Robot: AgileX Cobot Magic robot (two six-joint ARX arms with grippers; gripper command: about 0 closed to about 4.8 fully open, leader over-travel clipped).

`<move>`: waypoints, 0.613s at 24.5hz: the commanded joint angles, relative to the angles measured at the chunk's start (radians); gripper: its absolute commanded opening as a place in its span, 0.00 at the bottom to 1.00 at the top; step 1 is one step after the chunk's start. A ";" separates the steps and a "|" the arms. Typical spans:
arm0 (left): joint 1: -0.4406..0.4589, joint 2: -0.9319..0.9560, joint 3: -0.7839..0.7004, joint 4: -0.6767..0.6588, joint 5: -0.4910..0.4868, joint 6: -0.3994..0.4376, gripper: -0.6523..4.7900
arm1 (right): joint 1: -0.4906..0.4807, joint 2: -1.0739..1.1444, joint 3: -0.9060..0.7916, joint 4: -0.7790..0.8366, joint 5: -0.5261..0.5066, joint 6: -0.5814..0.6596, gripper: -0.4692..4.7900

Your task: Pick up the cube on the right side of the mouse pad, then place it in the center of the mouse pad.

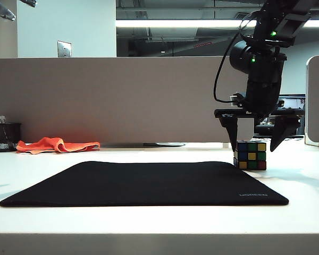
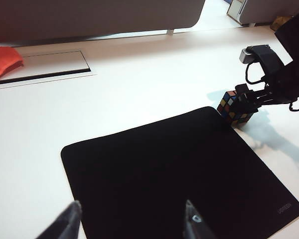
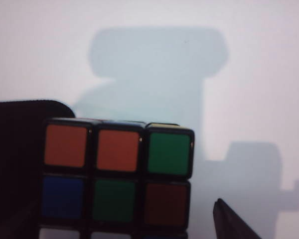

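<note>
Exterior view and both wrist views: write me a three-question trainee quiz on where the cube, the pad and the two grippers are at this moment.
1. True or false: the cube lies in the middle of the mouse pad.
2. Which gripper is at the cube? A) left gripper B) right gripper C) both
3. Fill in: the right gripper's jaws stand ____ , one finger on each side of the cube.

Key
1. False: it sits on the white table at the pad's far right corner.
2. B: the left gripper hangs open, high over the pad's near edge, far from the cube.
3. Open: not yet closed on the cube.
</note>
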 commanded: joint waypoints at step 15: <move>0.001 -0.001 0.005 0.006 0.000 0.006 0.60 | -0.004 -0.007 0.032 0.032 -0.020 -0.032 0.58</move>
